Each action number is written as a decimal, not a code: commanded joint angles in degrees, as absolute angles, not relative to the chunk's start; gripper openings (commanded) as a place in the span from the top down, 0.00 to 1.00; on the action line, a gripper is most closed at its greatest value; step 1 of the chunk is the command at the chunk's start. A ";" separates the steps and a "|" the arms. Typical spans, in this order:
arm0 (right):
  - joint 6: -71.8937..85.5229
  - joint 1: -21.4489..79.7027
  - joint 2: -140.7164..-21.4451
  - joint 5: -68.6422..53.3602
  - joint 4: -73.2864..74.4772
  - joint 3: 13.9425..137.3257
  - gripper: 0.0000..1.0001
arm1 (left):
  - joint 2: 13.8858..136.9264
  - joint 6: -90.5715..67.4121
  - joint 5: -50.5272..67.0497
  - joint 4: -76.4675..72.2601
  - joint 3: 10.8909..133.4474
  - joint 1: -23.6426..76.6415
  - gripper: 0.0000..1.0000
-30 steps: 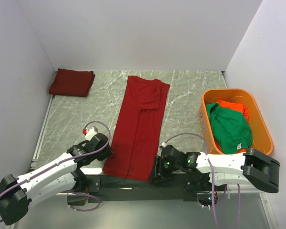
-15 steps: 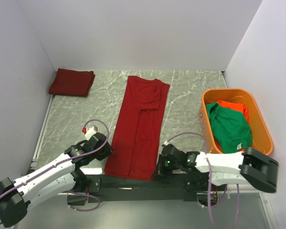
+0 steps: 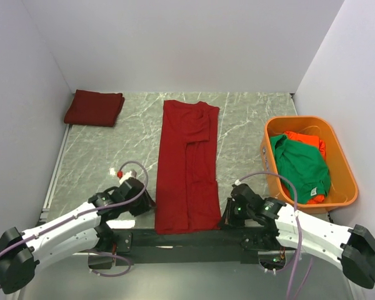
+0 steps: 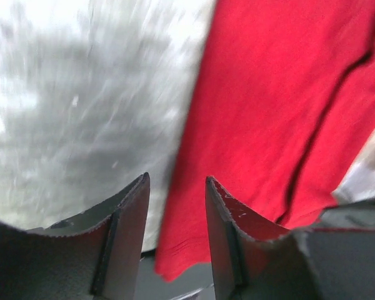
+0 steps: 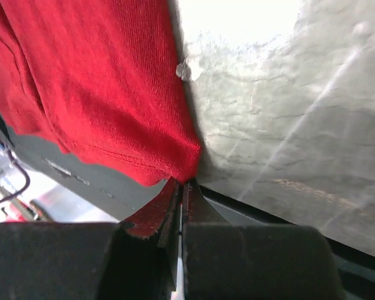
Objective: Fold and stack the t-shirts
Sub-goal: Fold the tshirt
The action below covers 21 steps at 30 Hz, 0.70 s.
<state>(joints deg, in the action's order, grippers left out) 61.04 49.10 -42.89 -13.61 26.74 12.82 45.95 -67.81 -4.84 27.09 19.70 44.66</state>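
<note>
A long crimson t-shirt (image 3: 187,169) lies lengthwise down the middle of the table, its sides folded in. My right gripper (image 3: 227,215) is at its near right corner, shut on the hem there; the wrist view shows the cloth (image 5: 100,81) pinched at the tips of the right gripper (image 5: 183,182). At the near left corner my left gripper (image 3: 147,203) stands open. In its wrist view the left gripper (image 4: 176,178) straddles the shirt's left edge (image 4: 269,94) without pinching it. A folded crimson t-shirt (image 3: 94,107) rests at the back left.
An orange tub (image 3: 344,169) at the right holds a green t-shirt (image 3: 300,165) and an orange-red t-shirt (image 3: 306,139). White walls close in the marbled table (image 3: 100,156) on three sides. A dark strip (image 3: 175,239) runs along the near edge.
My right gripper shut on the shirt's near right corner and pulled it to the right, so the shirt lies straighter. My left gripper slid right to the near left corner and opened a little.
</note>
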 commanded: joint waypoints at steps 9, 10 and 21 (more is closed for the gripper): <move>58.01 50.36 -44.82 -19.60 25.84 15.91 1.00 | 38.06 -81.47 -0.88 35.51 15.12 53.96 0.59; 58.09 50.71 -44.74 -19.77 25.84 16.08 1.00 | 38.14 -82.00 -0.53 35.07 14.77 55.36 0.59; 58.88 52.82 -43.86 -20.30 26.81 17.84 1.00 | 46.32 -85.34 -2.55 33.57 17.84 64.25 0.61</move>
<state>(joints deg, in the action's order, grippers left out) 58.87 52.12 -44.58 -19.22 26.50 15.84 45.54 -83.77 -1.98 30.65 16.99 63.24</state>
